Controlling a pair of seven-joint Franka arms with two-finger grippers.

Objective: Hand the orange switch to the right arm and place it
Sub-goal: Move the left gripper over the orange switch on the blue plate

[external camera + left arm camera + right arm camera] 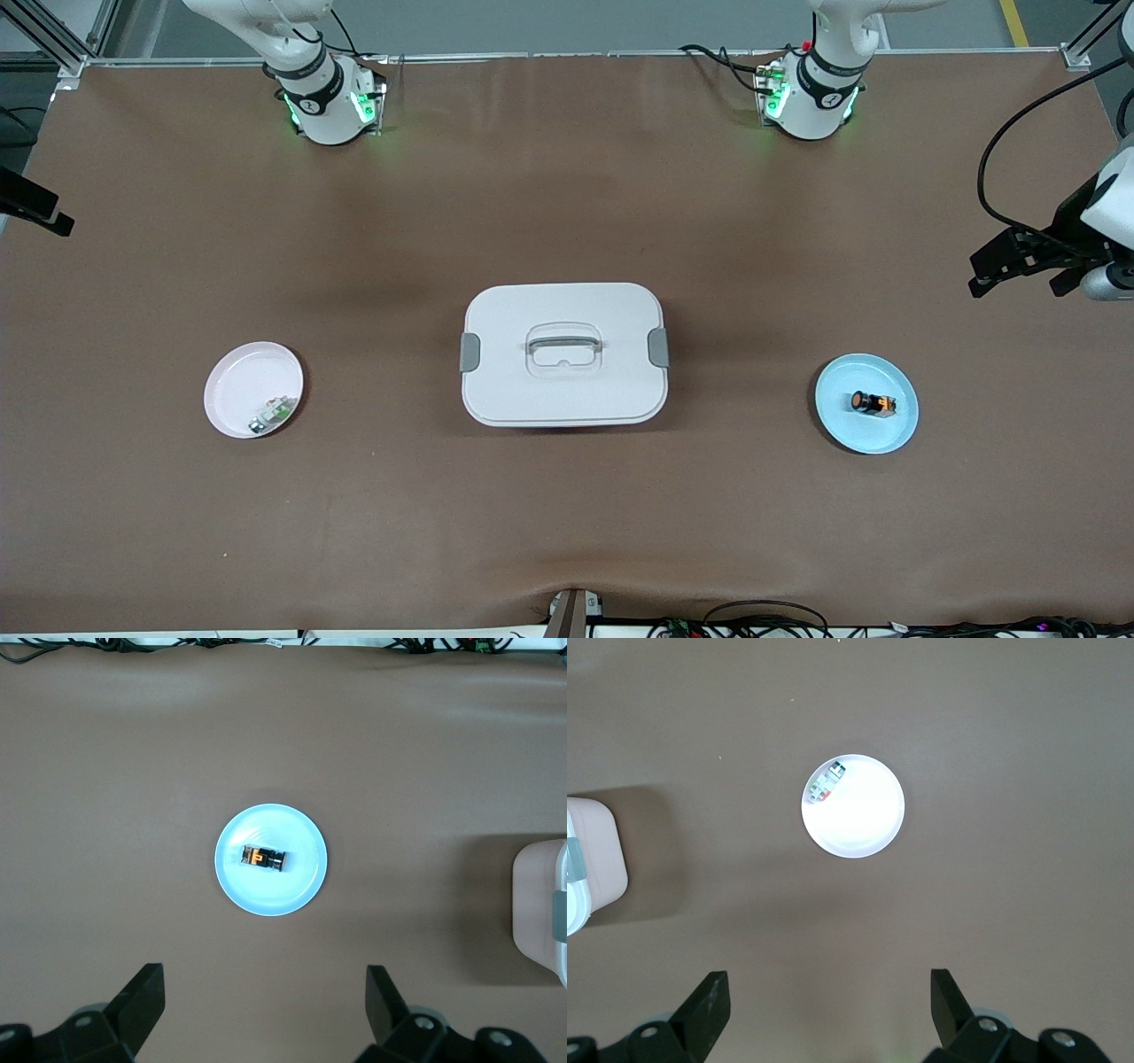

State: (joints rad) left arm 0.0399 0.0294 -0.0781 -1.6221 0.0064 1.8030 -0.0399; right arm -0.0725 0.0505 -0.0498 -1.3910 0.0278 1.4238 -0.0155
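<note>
The orange switch (pixel 873 403) lies on its side on a light blue plate (pixel 842 381) toward the left arm's end of the table. In the left wrist view the switch (pixel 265 858) and its plate (pixel 301 890) sit well below my left gripper (pixel 264 1001), which is open and empty, high over the table. In the front view the left gripper (pixel 1019 270) hangs at the table's edge, off to the side of the blue plate. My right gripper (pixel 829 997) is open and empty, high over the table near a white plate (pixel 864 819).
A white lidded box (pixel 563 354) with grey latches stands mid-table between the plates. The white plate (pixel 239 381), toward the right arm's end, holds a small green-and-white part (pixel 273 414). Cables run along the table's near edge.
</note>
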